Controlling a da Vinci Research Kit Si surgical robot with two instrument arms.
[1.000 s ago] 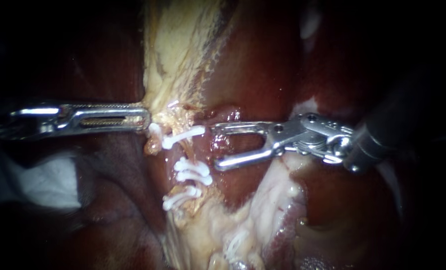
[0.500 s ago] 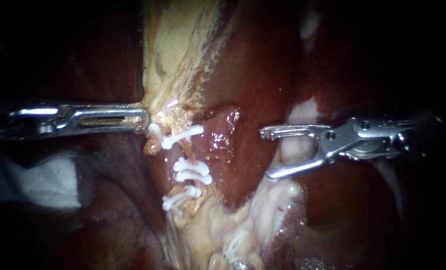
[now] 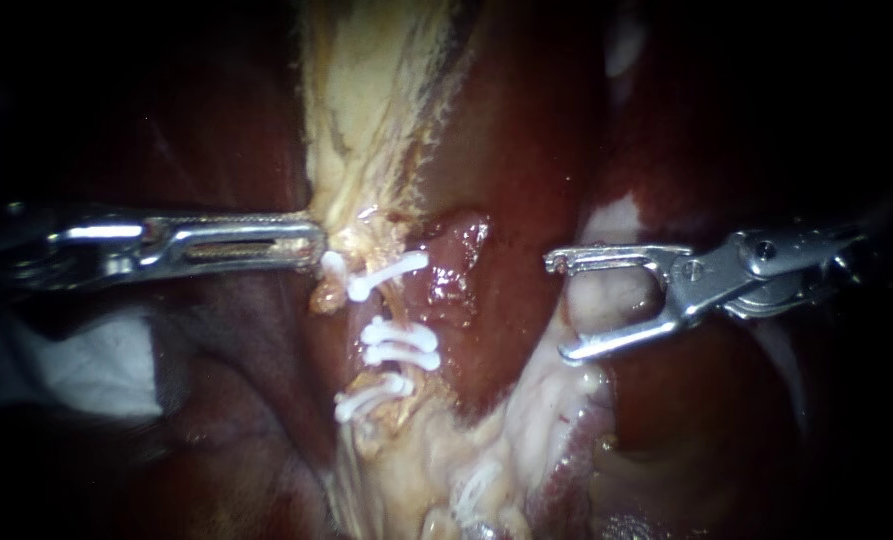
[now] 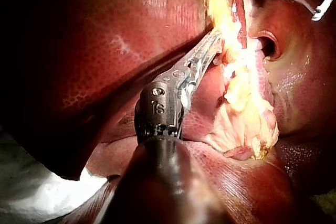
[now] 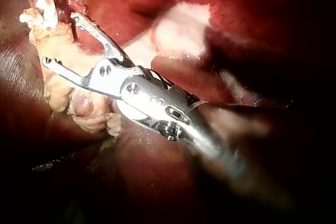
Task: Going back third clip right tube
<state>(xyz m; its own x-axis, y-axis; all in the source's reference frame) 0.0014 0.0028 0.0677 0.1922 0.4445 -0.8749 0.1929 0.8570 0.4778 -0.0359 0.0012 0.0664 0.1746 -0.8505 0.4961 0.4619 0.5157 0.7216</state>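
**Right tool backed clear of the clips, open and empty**

The slim silver tool of my right instrument (image 3: 556, 308) has pulled away from the tube. A second ago its open jaws stood just beside the column of small white plastic clips (image 3: 401, 342). Now they are well apart from it, out over the dark red glossy liver (image 3: 526, 150) and a pale patch of tissue. Most of that travel came in the first half second. Since then the yellow strand, its clips and my left tool have slid a little to the right in the endoscope, and the right tool has moved a little further right over the tissue. The jaws are spread wide with nothing between them, so the tool is released. The right wrist view (image 5: 61, 39) shows the same.

I judge the retreat largely made, with only a little more clearance to gain.

The clips sit across the pale yellow, stringy strand of tissue (image 3: 366, 120) between my two tools. There are two on top (image 3: 391, 275), a close pair below them and another lower down (image 3: 371, 398). I cannot tell which of them counts as the third, nor which tube is the right one.

The long slotted steel tool of my left instrument (image 3: 316, 243) has moved a little to the right along with the strand. Its tip touches the yellow strand just beside the top clips. Whether it grips the strand or only rests against it, I cannot tell.

A crumpled white gauze (image 3: 96, 370) lies below the left instrument.

As for writing, the left wrist view shows a small stamped mark on the left instrument's joint. I see no other label or brand.
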